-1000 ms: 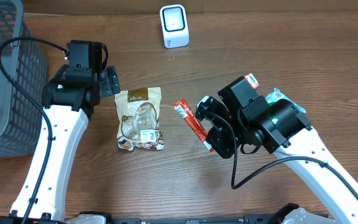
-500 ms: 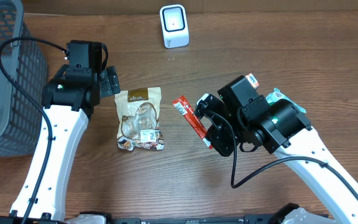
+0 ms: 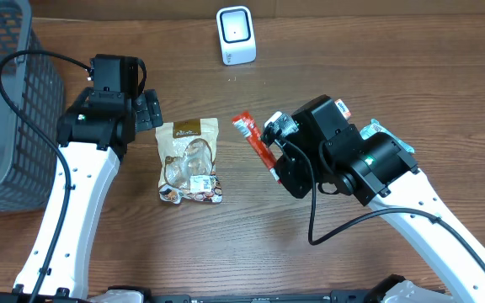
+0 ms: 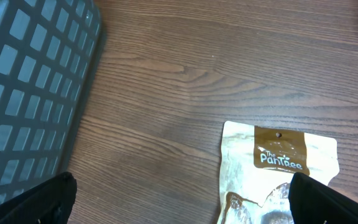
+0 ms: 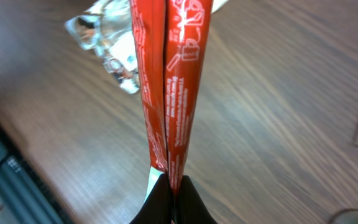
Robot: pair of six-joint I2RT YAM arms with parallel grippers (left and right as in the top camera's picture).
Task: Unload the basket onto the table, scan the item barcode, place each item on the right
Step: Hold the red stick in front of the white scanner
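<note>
A long red stick packet is pinched at one end by the right gripper, its jaws closed tight on it. The packet reaches forward from the fingertips over the wooden table. A white barcode scanner stands well ahead of that gripper, apart from the packet. A beige snack bag lies flat just to the right of the left gripper, which is spread wide and holds nothing. A grey mesh basket sits to that gripper's left.

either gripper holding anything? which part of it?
Right gripper is shut on the red stick packet, pinching one end. Left gripper is open, holding nothing.
</note>
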